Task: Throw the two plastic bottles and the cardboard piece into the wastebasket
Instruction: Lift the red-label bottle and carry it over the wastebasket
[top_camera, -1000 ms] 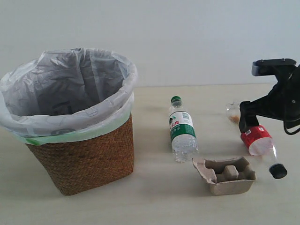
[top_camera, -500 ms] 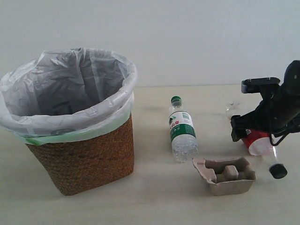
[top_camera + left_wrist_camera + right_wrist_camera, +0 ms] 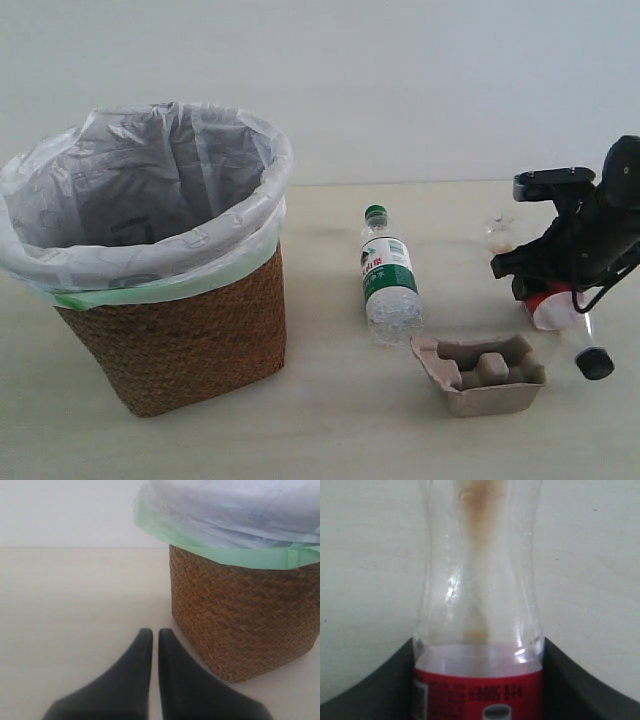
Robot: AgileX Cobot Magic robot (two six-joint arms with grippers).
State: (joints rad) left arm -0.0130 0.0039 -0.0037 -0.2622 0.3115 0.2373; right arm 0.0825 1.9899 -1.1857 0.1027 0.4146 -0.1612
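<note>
The clear plastic bottle with red label and black cap (image 3: 548, 306) (image 3: 477, 630) lies far right on the pale table (image 3: 330, 420), bare surface behind it, pinched at the label by the right gripper (image 3: 541, 290) (image 3: 477, 680); the left gripper (image 3: 155, 636), jaws pressed together, sits near the brown woven wicker wastebasket (image 3: 190, 335) (image 3: 240, 625)

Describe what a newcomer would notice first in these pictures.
The big wicker wastebasket with its white liner fills the exterior view's left. At the right, the right gripper clasps the red-label bottle lying on the table, fingers against both sides.
</note>
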